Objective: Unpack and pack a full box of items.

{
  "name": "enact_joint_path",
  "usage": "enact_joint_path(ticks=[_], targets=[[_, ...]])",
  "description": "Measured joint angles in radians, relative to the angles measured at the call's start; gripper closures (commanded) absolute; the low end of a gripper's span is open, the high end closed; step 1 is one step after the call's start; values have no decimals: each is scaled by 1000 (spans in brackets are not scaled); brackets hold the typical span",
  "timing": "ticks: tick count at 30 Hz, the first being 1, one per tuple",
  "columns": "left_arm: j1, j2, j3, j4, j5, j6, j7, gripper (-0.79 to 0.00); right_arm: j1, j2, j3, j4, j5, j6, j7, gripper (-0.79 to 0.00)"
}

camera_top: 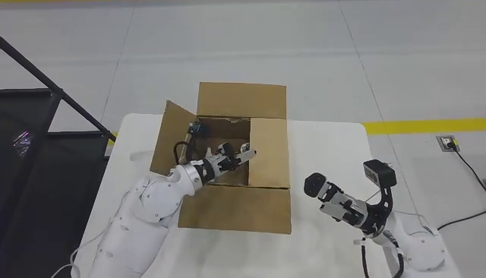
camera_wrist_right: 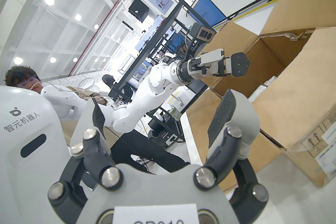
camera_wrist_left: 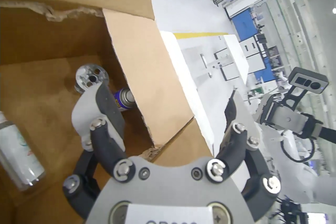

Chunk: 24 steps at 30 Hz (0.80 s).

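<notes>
Cardboard box (camera_top: 235, 210) is sitting open on the white desk (camera_top: 334, 149) w/ items lying on its floor. A blue spray can (camera_wrist_left: 123, 100) is tucked into the corner under the R side flap (camera_wrist_left: 147, 72), a silver-topped can (camera_wrist_left: 91, 76) is just beside it, and a white bottle (camera_wrist_left: 18, 149) is lying on its side, apart from both.

L jaws are hanging spread wide and empty over the box opening, close to that flap. The two cans are lying ahead of and below them (one finger (camera_wrist_left: 107, 109) is partly hiding the blue can in the wrist view). Silver-topped can is showing its round end toward the jaws, so its long axis is prob. pointing roughly up at them. Blue can's axis: can't tell for sure.

R jaws are also standing open w/ nothing between them, raised over the desk beside the box's R wall, well apart from the items. L arm is sitting much nearer, so the pick is looking like its job, i.e. lowering in to straddle a can.
</notes>
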Motion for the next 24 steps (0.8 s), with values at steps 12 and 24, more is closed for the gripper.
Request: enact_joint_path(ticks=[12,24], targets=[[-179,-50,125,305,-233,-59,-137,-785,-18,21,24,27,40,-3,-6,-785],[-232,-73,152,384,-295,-142,-128,-785,-20,37,21,27,48,-4,-17,-785]])
